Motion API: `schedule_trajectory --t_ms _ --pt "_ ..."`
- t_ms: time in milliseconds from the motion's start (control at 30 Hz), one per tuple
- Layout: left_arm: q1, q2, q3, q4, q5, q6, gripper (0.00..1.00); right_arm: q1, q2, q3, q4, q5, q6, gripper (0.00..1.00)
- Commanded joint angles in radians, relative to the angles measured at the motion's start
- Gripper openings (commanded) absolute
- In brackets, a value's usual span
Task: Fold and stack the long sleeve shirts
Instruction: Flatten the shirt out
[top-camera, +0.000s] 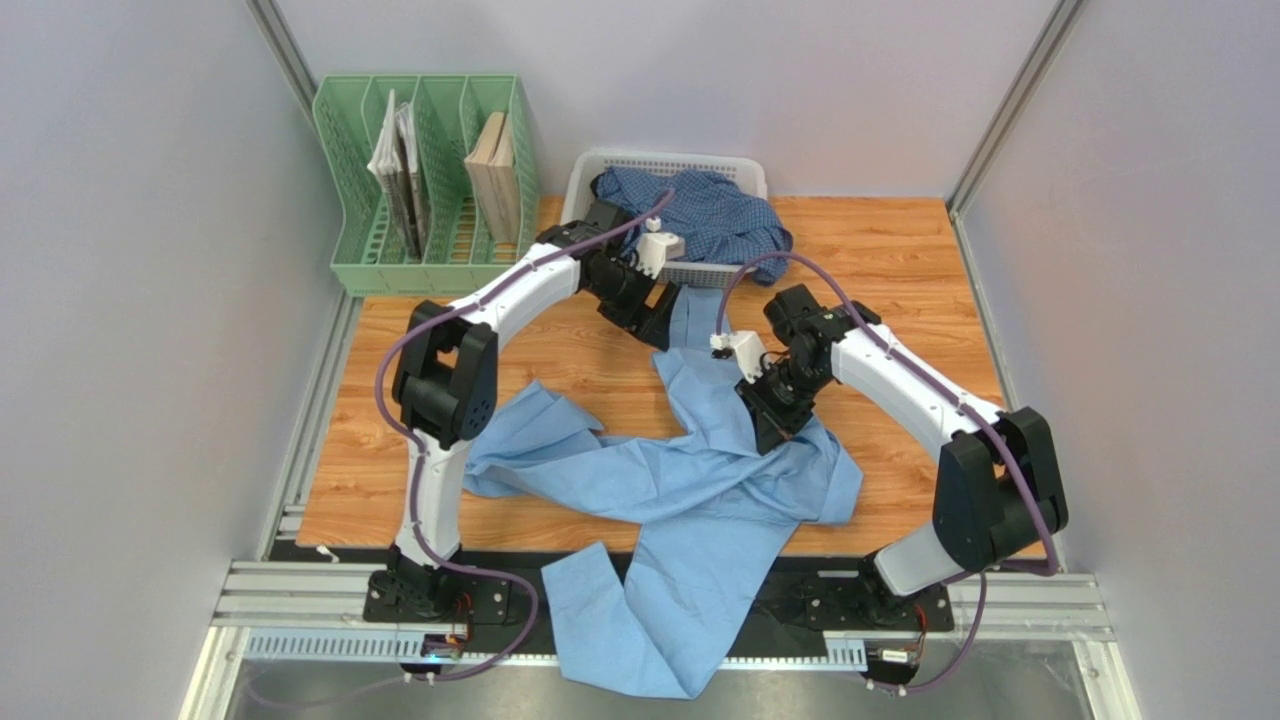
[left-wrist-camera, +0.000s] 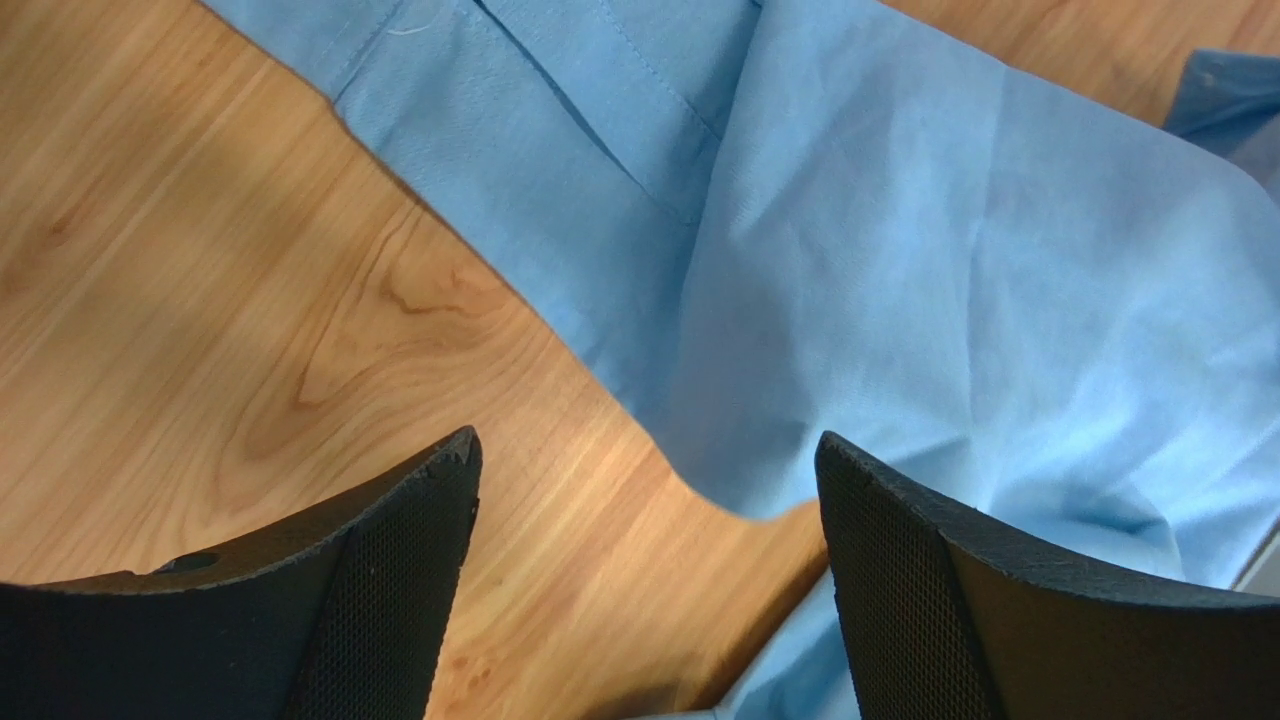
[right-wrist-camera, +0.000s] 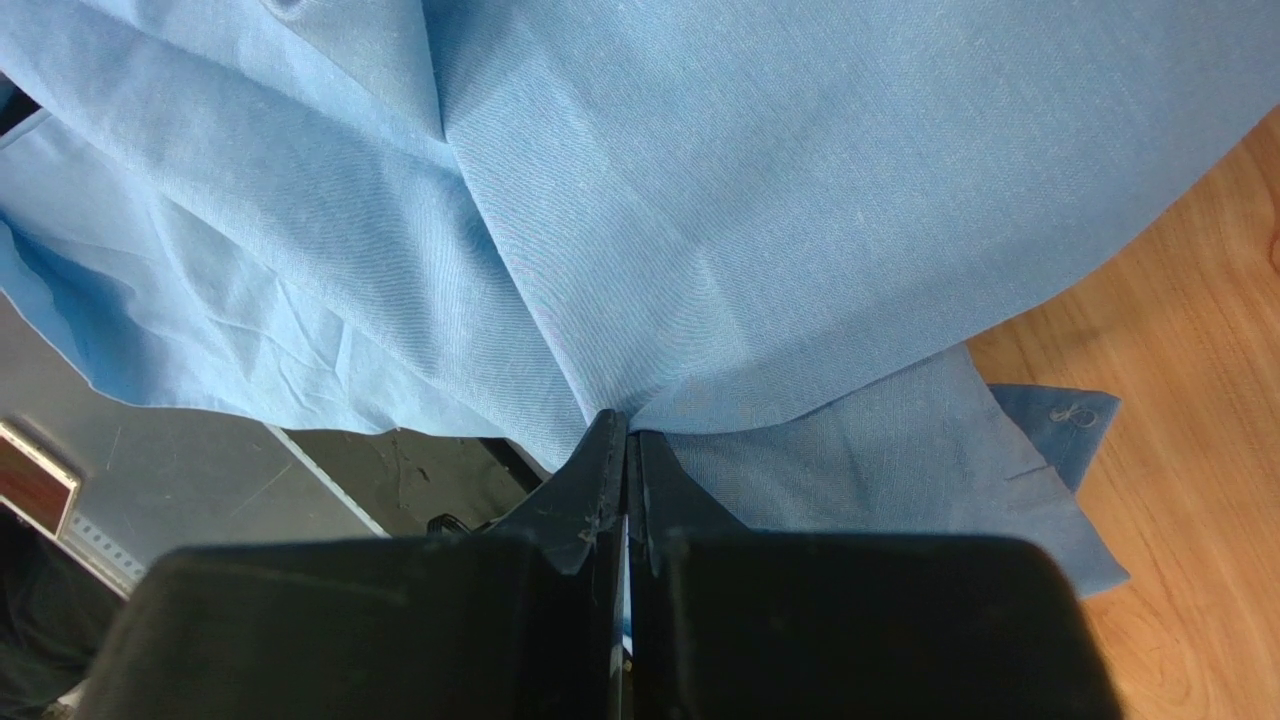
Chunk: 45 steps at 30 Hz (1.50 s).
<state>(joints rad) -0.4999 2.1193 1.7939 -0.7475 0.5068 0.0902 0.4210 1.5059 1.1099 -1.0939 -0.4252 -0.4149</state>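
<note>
From overhead, the plain light sky-blue cloth shirt (top-camera: 691, 495) was seen crumpled across the middle of the wooden table (top-camera: 902, 255). Its long axis ran from twelve o'clock, near the white slotted plastic basket (top-camera: 661, 158), to six o'clock, where a length of it lay past the near edge between the arm bases. One sleeve was thrown out toward nine o'clock. The darker blue fine-checked shirt (top-camera: 706, 210) was heaped in that basket.

The jaws were settled only by the wrist views. The left gripper (left-wrist-camera: 646, 450) was held wide apart above bare wood and a stitched edge of the light shirt, with nothing between its fingers. The right gripper (right-wrist-camera: 624, 428) was pinched together on a gathered fold of the same cloth (a small button (right-wrist-camera: 1070, 417) showed toward three o'clock of it).

No collar could be made out on the light shirt. Overhead, both sets of fingertips were too dark to be told apart.
</note>
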Motion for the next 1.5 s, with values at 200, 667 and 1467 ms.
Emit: schedule_trajectory --t_ms 200,667,1467 --pt "-0.06 0.065 0.026 0.114 -0.109 -0.084 0.74 -0.008 -0.101 0.008 -0.095 -0.109 0.007 0.0" --pt "-0.215 0.2 0.269 0.05 -0.35 0.037 0.79 -0.005 -0.098 0.027 -0.155 -0.164 -0.047 0.0" --pt "-0.223 0.429 0.509 -0.302 -0.34 0.128 0.0 -0.005 -0.153 0.047 -0.204 -0.147 -0.081 0.0"
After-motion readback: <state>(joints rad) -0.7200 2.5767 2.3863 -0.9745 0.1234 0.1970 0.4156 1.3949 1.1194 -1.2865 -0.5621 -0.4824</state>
